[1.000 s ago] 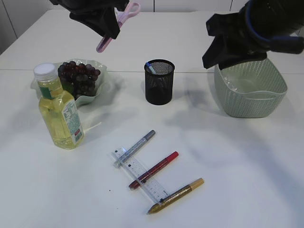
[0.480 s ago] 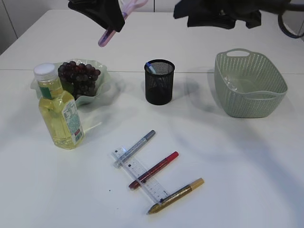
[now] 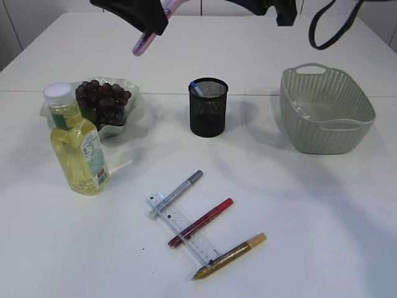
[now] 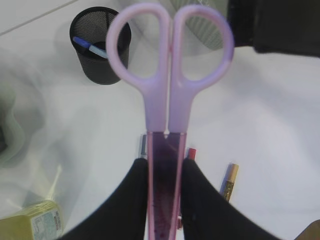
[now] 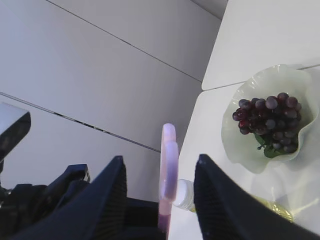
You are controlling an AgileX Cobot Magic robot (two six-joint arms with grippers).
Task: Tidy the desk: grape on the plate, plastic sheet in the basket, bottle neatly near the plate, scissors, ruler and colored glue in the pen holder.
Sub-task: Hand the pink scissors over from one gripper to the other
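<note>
Three of the tidying jobs look settled as things lie now: the grape (image 3: 104,102) sits on the plate (image 3: 132,118) near the counter's (image 3: 322,223) left edge, the bottle (image 3: 77,144) stands upright just in front of that plate, and something clear that may be the plastic sheet (image 3: 303,110) lies inside the basket (image 3: 326,133) by the right edge, though it is too faint to be sure. The pen holder (image 3: 208,108), standing mid-counter toward the far edge, has only a blue-tipped item leaning in it. Still out on the counter's near middle are the ruler (image 3: 186,234) and three colored glue pens (image 3: 201,222), which lie across it. The scissors (image 4: 167,120) are up in the air at the far-left side of the counter, blades pinched between the narrowly set jaws of the left gripper (image 4: 165,200), pale purple handles pointing away from the wrist; the pen holder shows below and to one side of them in the left wrist view, so they are judged to be on their way there. The right gripper (image 5: 156,200) is raised near the far edge with its jaws standing apart and nothing gripped; the scissors' handles appear edge-on in the gap between them, and whether they touch cannot be told.
</note>
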